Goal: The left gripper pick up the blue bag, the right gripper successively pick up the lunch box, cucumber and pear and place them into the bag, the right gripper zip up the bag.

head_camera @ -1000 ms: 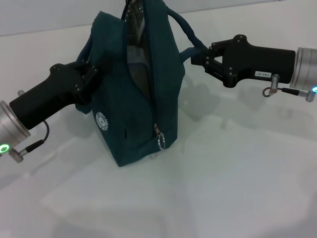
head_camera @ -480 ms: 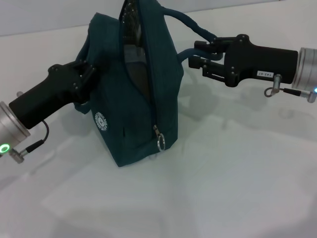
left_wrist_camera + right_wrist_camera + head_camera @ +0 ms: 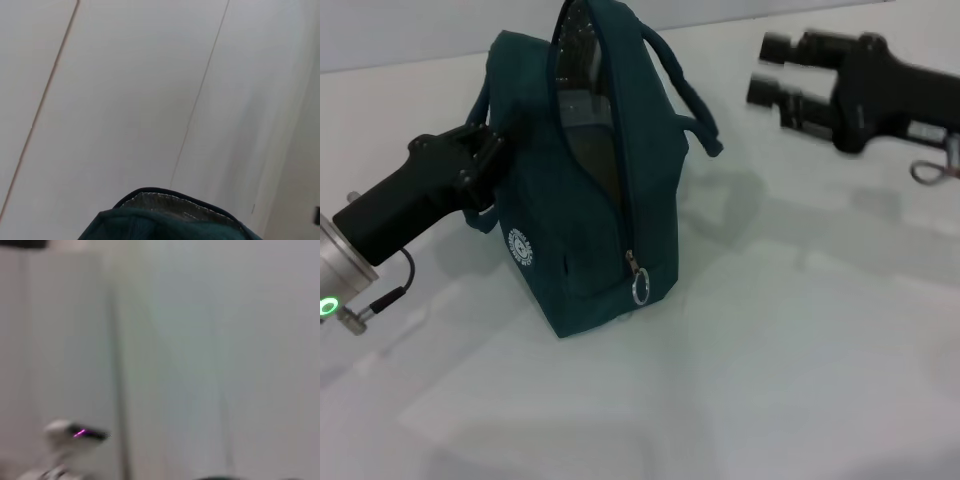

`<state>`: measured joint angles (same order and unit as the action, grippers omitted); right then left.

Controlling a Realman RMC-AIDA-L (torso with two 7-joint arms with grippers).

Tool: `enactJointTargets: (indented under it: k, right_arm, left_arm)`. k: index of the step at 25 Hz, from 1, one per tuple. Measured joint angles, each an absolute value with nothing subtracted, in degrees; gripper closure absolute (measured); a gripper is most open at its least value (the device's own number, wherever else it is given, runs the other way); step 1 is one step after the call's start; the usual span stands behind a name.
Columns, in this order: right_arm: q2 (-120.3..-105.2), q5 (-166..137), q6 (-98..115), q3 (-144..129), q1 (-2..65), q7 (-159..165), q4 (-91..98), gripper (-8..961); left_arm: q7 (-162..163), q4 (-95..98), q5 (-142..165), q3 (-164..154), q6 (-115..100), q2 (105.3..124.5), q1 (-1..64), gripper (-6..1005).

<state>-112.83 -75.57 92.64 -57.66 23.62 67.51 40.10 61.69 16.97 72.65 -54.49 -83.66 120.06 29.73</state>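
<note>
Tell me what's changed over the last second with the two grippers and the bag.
The right gripper has let go of the bag's handle and pulled back, up and away to the robot's right, fingers now open. The freed handle has dropped against the blue bag, which leans slightly more toward the left gripper. That gripper still holds the bag's other side; the zip stays mostly open.

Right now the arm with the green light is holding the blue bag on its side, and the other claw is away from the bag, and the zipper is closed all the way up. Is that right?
Not quite. The head view shows the blue bag with its zip undone: the top gapes and the silver ring pull hangs low. The rest holds: the left gripper is at the bag's side, and the right gripper is apart from it.
</note>
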Motion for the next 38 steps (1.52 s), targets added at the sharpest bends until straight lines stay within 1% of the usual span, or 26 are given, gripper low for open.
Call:
enactJointTargets:
  k: [2,4,6,8,12,15,20,29,38]
  right_arm:
    - [-111.66,-80.5,95.1,-57.9,24.5,69.6,41.4,485]
    - [-111.07,-85.4,96.5,-58.0,25.8,72.0,41.6,486]
    - [-111.06,-90.6,97.1,-57.9,27.3,73.7,40.9,486]
    - [-111.88,-95.4,97.1,-58.0,28.6,74.2,39.8,487]
    - [-114.99,-103.2,94.9,-58.2,29.7,74.1,38.7,487]
    - [-115.86,-104.0,91.6,-61.1,30.2,74.0,37.3,488]
    - [-115.99,-99.6,86.9,-67.6,31.7,73.7,33.7,489]
    - [-116.16,-92.9,79.8,-77.0,32.5,73.5,34.0,497]
    - [-116.07,-88.8,78.6,-81.3,33.3,73.3,33.7,514]
  left_arm:
    - [61.2,16.8,72.6,-54.6,-83.6,120.06,29.9,922]
    - [61.1,16.8,72.6,-54.7,-83.6,120.06,29.9,922]
    - [61.1,16.8,72.6,-54.7,-83.6,120.06,30.0,922]
    - [61.1,16.8,72.6,-54.7,-83.6,120.09,30.0,922]
    - [61.0,16.8,72.6,-54.7,-83.6,120.18,30.1,922]
    - [61.0,16.8,72.6,-54.7,-83.6,120.22,30.2,922]
    - [61.0,16.8,72.5,-54.7,-83.8,120.24,30.4,922]
    - [61.0,16.8,72.5,-54.6,-83.7,120.23,30.6,923]
    - [60.5,16.8,72.2,-54.6,-83.7,120.24,30.7,923]
